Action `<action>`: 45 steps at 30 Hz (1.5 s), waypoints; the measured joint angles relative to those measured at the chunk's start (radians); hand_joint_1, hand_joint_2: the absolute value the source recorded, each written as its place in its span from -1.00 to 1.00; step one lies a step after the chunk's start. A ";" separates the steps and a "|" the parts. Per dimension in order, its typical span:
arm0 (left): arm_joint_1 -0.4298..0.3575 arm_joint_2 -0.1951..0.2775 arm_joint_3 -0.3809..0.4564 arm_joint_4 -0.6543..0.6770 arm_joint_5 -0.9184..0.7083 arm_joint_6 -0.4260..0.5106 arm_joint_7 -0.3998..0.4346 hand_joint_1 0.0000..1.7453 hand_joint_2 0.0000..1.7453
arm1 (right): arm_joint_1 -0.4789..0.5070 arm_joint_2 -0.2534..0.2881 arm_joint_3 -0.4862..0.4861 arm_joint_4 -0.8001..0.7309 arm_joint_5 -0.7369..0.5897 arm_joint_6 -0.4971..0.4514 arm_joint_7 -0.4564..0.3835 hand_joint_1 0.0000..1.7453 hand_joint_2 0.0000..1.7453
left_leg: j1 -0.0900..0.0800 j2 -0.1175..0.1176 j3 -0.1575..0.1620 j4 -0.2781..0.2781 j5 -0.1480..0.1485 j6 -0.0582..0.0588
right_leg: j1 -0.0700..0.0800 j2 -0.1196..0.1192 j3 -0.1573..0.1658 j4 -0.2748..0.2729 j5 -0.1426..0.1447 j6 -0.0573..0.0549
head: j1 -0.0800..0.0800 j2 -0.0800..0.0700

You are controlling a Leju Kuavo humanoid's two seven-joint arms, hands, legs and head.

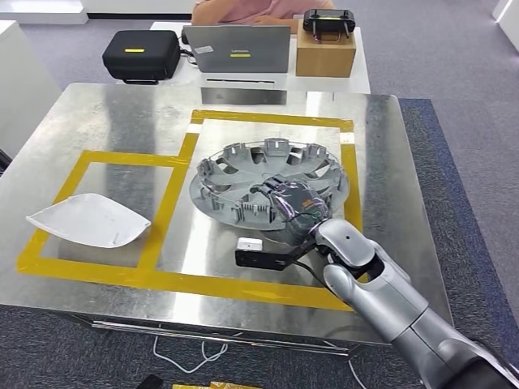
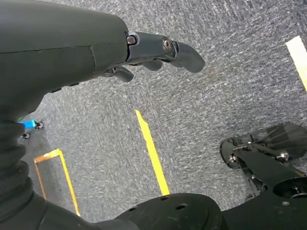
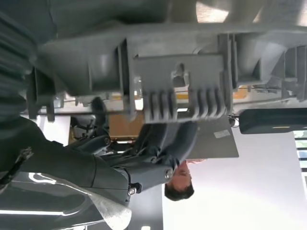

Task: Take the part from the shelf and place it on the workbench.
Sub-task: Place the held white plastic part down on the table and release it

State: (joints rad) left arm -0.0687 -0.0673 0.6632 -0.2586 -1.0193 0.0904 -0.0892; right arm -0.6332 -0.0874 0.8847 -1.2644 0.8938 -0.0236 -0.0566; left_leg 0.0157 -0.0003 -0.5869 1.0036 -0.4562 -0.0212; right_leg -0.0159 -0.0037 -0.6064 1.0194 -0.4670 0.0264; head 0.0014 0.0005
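My right hand (image 1: pixel 293 207) is on the grey wheel cover (image 1: pixel 269 182), at the part of its rim nearest me. In the head view the fingers reach up over that near edge and lie across the cover's ribbed inner face. From the right wrist view I see the dark fingers (image 3: pixel 159 165) curled in under the cover's clip-lined rim (image 3: pixel 181 91), so I read the hand as gripping the part rather than just resting on it.

The wheel cover sits on the steel bench (image 1: pixel 392 162), inside the larger square of yellow tape (image 1: pixel 352 174). I cannot tell whether the near edge is touching the bench surface or is carried by my hand.

Left of the wheel cover, in the neighbouring taped square, lies a white curved panel (image 1: pixel 88 220), well apart from it.

My left hand (image 2: pixel 159 52) hangs over grey carpet (image 2: pixel 217 96) with yellow floor lines; its fingers are loosely extended and nothing is in them.

Beyond the wheel cover, behind the bench, stand a laptop (image 1: pixel 238 49), a black case (image 1: pixel 140 54) and a cardboard box (image 1: pixel 325 53).
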 joint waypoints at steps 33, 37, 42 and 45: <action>-0.005 0.008 -0.009 0.000 0.002 -0.010 0.004 -1.00 -1.00 | -0.023 0.016 0.028 -0.009 0.047 -0.040 0.003 -1.00 -1.00 | 0.004 0.010 0.020 -0.048 0.036 0.035 | -0.002 0.002 -0.001 -0.008 -0.002 0.018 | -0.002 0.000; -0.010 0.006 -0.010 0.000 0.002 -0.012 0.009 -1.00 -1.00 | -0.022 0.017 0.030 -0.009 0.049 -0.042 0.004 -1.00 -1.00 | 0.014 0.017 0.018 -0.073 0.058 0.036 | -0.007 0.004 -0.086 0.200 -0.114 0.030 | 0.006 0.000; -0.010 0.006 -0.012 0.000 0.003 -0.014 0.013 -1.00 -1.00 | -0.016 0.016 0.031 -0.006 0.049 -0.041 0.005 -1.00 -1.00 | 0.038 0.016 -0.017 -0.038 0.061 -0.004 | -0.029 0.004 0.022 0.029 -0.040 0.063 | 0.007 0.000; -0.007 0.011 -0.013 0.000 0.007 -0.013 0.013 -1.00 -1.00 | -0.017 0.018 0.032 -0.007 0.049 -0.041 0.005 -1.00 -1.00 | 0.038 0.012 -0.036 -0.014 0.067 -0.027 | -0.025 0.018 0.038 -0.001 -0.027 0.037 | 0.005 0.000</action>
State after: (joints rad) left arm -0.0758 -0.0566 0.6498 -0.2584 -1.0127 0.0771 -0.0758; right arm -0.6500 -0.0698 0.9164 -1.2715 0.9426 -0.0646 -0.0519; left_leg 0.0538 0.0120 -0.6232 0.9898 -0.3893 -0.0485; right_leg -0.0408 0.0138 -0.5684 1.0182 -0.4944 0.0630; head 0.0060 0.0006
